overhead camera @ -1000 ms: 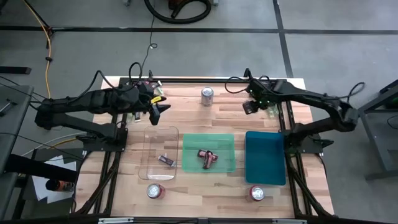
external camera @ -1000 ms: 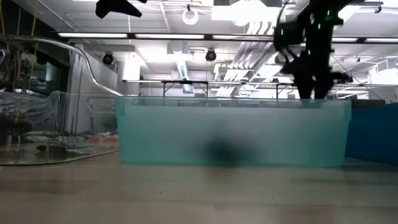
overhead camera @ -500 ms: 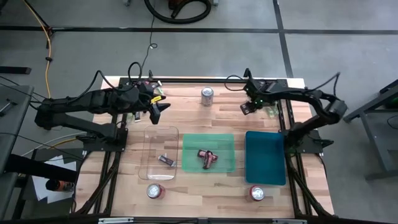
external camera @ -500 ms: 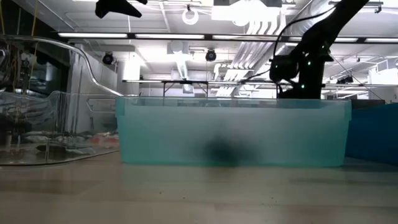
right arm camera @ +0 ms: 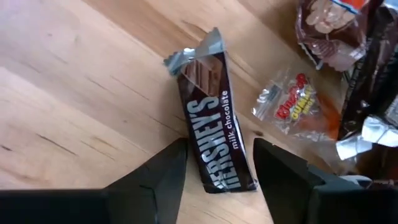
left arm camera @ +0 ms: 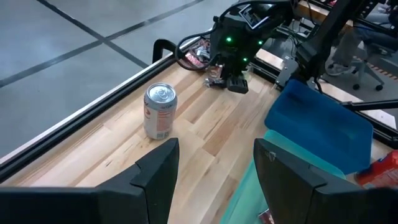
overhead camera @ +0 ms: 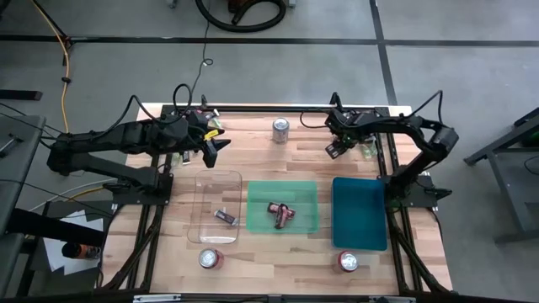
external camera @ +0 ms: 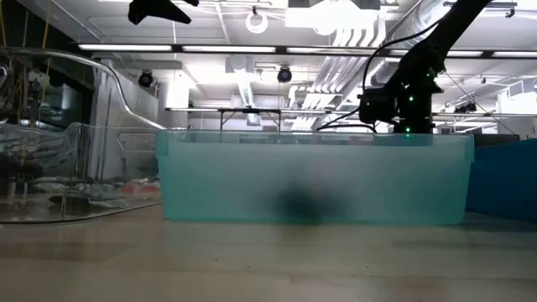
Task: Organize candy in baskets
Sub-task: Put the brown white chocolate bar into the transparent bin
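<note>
left gripper (overhead camera: pixel 221 148): upper left of high view, hovering over bare wood just above the clear basket (overhead camera: pixel 217 208); fingers part open, nothing between them, looks parked while the other arm works
clear basket: lower left-centre, one dark candy (overhead camera: pixel 225 217) in its bottom right corner
green basket (overhead camera: pixel 283 206): centre, two maroon candies (overhead camera: pixel 282 212) lying crossed, so sorting seems to go by wrapper colour
teal basket (overhead camera: pixel 359 212): right of centre, looks empty
right gripper (overhead camera: pixel 335 149): upper right of high view, low over the table beside the loose candy pile (overhead camera: pixel 367 148); jaws part open and straddling a Hershey's bar (right arm camera: pixel 214 127), one finger (right arm camera: pixel 163 171) each side of it, not yet pinching, lined up for a grab
Hershey's bar: flat on the wood, centre of right wrist view, more wrapped sweets (right arm camera: pixel 287 102) just beside it at upper right
cans: silver can (overhead camera: pixel 280 129) top centre, two more at bottom
vs earlier: right arm has folded in and dropped to the table, jaws narrowing slightly; left arm unchanged; baskets and candies unchanged
</note>
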You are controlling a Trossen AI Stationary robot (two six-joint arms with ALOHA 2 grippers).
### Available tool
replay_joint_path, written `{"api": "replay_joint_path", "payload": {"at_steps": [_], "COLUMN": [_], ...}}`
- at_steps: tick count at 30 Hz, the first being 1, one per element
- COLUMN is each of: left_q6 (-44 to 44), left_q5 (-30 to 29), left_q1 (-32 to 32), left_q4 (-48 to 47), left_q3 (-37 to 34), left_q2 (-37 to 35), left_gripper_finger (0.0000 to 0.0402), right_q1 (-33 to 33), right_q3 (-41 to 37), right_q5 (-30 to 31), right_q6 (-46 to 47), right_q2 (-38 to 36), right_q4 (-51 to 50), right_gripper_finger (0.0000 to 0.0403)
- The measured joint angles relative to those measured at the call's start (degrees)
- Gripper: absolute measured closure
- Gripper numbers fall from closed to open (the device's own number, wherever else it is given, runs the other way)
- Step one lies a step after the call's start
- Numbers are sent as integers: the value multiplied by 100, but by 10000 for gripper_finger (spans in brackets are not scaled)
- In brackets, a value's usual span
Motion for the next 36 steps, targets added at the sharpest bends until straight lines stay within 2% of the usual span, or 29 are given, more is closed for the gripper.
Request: {"api": "replay_joint_path", "payload": {"at_steps": [2, 5, 7, 10, 14, 17, 21, 24, 27, 32, 36], "left_q6": [2, 111, 222, 367, 536, 682, 963, 1237, 1428, 1494, 1248], "left_q5": [-2, -2, -7, -97, -157, -157, -170, -122, 176, 1302, 2170], "left_q1": [0, 0, 0, 0, 2, 2, 2, 5, 15, 20, 17], "left_q4": [0, 0, 0, 4, 63, 145, 211, 527, 975, 2155, 3217], "left_q3": [1, 0, 0, 1, 1, 0, -5, -61, -216, -370, -396], "left_q2": [0, 0, 0, 0, 0, 3, 66, 175, 355, 856, 1315], "left_gripper_finger": [206, 206, 206, 206, 206, 206, 206, 206, 206, 206, 206], "right_q1": [3, 43, 130, 365, 856, 1294, 1950, 2509, 3081, 3771, 4030], "right_q3": [-11, -43, -40, -37, -37, -37, -27, -20, -15, 9, 436], "right_q5": [-44, -32, -34, -94, -374, -558, -726, -748, -748, -881, -952], "right_q6": [-15, -95, -149, 32, 545, 1143, 1678, 1557, 1082, 416, 121], "right_q2": [-93, -343, -621, -1223, -2279, -3011, -3566, -3582, -3322, -2670, -2233], "right_q4": [-88, -582, -666, -942, -787, -312, 996, 2174, 3378, 5330, 5621], "right_gripper_finger": [266, 361, 386, 387, 396, 399, 400, 401, 402, 402, 402]}}
